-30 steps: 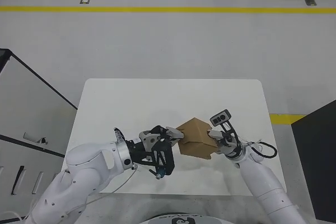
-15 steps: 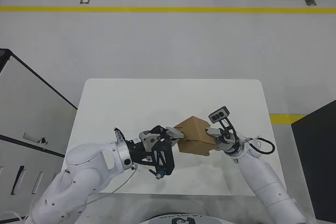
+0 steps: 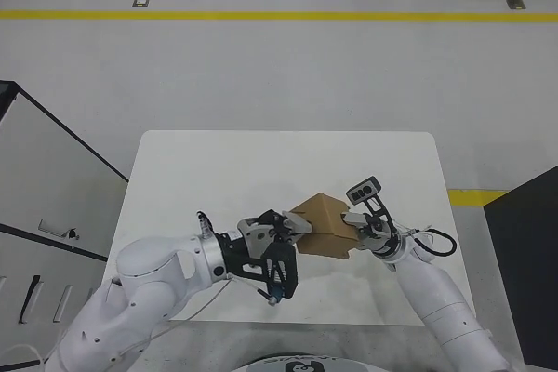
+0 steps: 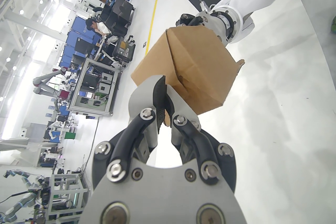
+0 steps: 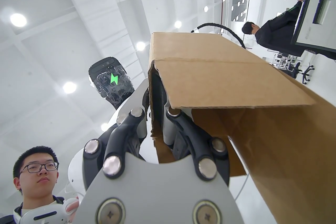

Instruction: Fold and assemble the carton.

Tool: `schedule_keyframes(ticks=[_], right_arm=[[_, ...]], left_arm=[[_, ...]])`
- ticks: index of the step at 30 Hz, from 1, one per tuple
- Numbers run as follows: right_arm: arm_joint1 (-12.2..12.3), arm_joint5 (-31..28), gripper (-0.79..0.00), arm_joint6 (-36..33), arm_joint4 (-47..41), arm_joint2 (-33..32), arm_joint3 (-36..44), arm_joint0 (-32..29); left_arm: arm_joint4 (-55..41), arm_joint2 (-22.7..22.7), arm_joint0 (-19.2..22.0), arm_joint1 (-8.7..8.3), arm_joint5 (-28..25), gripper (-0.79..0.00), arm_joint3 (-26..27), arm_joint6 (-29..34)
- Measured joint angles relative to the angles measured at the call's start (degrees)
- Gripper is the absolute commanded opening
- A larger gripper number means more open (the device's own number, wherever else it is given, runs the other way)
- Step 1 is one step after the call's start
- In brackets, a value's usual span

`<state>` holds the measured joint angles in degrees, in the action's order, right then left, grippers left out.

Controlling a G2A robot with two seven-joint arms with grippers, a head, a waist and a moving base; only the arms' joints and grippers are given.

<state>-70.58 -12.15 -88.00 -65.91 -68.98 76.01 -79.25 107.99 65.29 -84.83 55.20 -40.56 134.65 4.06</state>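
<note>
Low in the top view, the two white arms come in from the lower left and lower right and meet just below the centre. The left hand [image 3: 294, 225] is shut and pushes against the carton's left side, without gripping it. In the left wrist view, the left hand [image 4: 164, 89] has both dark pads [image 4: 158, 95] closed on each other, with the fingertips against the carton [image 4: 194, 67]. The right hand [image 3: 354, 227] is closed on the carton, at its right end. In the right wrist view, the right hand [image 5: 157, 109] has one finger on each side of a cardboard wall at the end of the carton [image 5: 262, 130], and a loose flap [image 5: 225, 83] folds out over one finger.

The carton is brown and sits between the two hands, just right of centre in the top view, tilted so that one edge points up. The face turned toward the left wrist shows closed flaps meeting along a crooked seam [image 4: 171, 57]. The carton seems to be held slightly off the white tabletop [image 3: 214, 172], though the angle makes that hard to confirm.

Beyond the carton the tabletop runs toward the upper middle of the frame. Past it lies grey floor [image 3: 279, 74] with a yellow line [image 3: 279, 15] along the top edge. A dark cabinet [image 3: 19, 149] stands at the right edge.
</note>
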Motion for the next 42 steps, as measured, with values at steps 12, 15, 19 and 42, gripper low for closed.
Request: schedule_keyframes(ticks=[12, 15, 19, 42], right_arm=[[0.0, 0.0, -0.785, 0.0, 0.0, 0.0, 0.0, 0.0], [0.0, 0.0, -0.785, 0.0, 0.0, 0.0, 0.0, 0.0], [0.0, 0.0, -0.785, 0.0, 0.0, 0.0, 0.0, 0.0], [0.0, 0.0, -0.785, 0.0, 0.0, 0.0, 0.0, 0.0]], left_arm=[[1.4, -2.1, 1.4, 0.30, -0.3, -0.785, 0.0, 1.5], [2.0, -2.7, 1.7, 0.37, -0.4, -0.785, 0.0, 1.7], [2.3, -3.5, 2.0, 0.48, -0.3, -0.785, 0.0, 2.0], [3.4, -4.8, 2.6, 0.85, 0.1, -0.785, 0.0, 3.8]])
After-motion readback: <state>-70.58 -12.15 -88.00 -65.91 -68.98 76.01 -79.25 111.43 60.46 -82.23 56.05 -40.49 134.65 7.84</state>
